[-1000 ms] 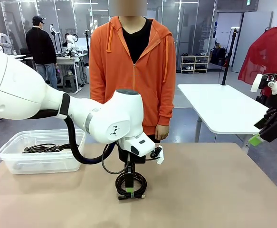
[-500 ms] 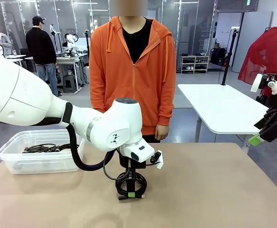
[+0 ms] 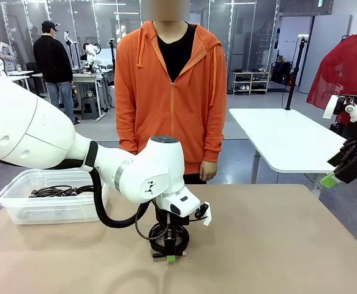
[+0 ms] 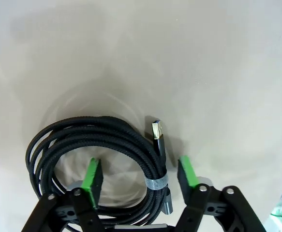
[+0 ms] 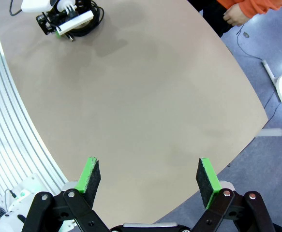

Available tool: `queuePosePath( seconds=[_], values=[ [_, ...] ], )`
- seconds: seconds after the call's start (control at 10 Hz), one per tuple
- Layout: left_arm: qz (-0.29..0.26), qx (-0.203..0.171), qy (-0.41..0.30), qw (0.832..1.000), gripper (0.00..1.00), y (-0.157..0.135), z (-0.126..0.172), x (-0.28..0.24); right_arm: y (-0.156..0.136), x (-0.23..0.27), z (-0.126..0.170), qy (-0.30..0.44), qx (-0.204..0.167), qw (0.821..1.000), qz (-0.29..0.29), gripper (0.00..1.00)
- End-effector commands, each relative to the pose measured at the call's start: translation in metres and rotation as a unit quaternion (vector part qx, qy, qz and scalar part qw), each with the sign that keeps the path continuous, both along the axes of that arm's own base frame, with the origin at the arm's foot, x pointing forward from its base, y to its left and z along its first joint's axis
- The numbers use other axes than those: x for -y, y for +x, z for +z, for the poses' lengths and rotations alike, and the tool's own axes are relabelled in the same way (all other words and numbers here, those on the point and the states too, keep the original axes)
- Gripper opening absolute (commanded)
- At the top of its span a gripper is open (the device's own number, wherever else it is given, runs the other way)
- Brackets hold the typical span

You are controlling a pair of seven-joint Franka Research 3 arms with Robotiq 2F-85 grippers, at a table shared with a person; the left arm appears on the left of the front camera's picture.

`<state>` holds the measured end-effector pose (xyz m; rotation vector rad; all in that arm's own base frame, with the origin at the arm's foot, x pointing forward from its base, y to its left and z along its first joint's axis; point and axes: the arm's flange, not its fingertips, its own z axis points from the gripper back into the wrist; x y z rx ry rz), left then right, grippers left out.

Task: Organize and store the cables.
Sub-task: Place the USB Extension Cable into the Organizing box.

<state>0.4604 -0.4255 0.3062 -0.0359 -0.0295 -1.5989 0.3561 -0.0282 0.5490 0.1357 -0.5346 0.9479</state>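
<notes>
A single braided black cable (image 4: 97,140), wound in a loose round coil and cinched by a grey band, lies on the smooth matte beige counter (image 3: 276,245) at lower centre of the front view. Its metal-tipped connector pokes out beside the band. The left gripper (image 4: 140,175) stands spread around one side of the coil, one green pad inside the loop and one outside, not yet pinching. At left, a clear plastic bin (image 3: 49,196) holds more black cords. The right gripper (image 5: 148,178) hangs wide apart over bare counter.
</notes>
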Motion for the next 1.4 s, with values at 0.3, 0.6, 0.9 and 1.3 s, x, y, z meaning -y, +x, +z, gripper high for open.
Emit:
queuePosePath(
  seconds=[0.3, 0.6, 0.9, 1.3],
  values=[
    [0.01, -0.013, 0.011, 1.0, 0.0, -0.002, 0.009, 0.004, 0.002, -0.001, 0.002, 0.0, -0.002, 1.0, -0.004, 1.0],
    [0.009, -0.018, 0.012, 1.0, 0.0, -0.003, 0.011, 0.002, 0.002, -0.001, 0.002, 0.0, -0.002, 1.0, -0.004, 1.0],
    [-0.024, -0.067, 0.011, 0.997, 0.0, -0.019, 0.042, 0.004, 0.002, -0.001, 0.002, 0.0, -0.002, 1.0, -0.004, 1.0],
    [-0.034, -0.019, 0.042, 0.998, 0.0, -0.058, 0.155, -0.002, 0.002, -0.001, 0.002, 0.0, -0.002, 1.0, -0.004, 1.0]
  ],
)
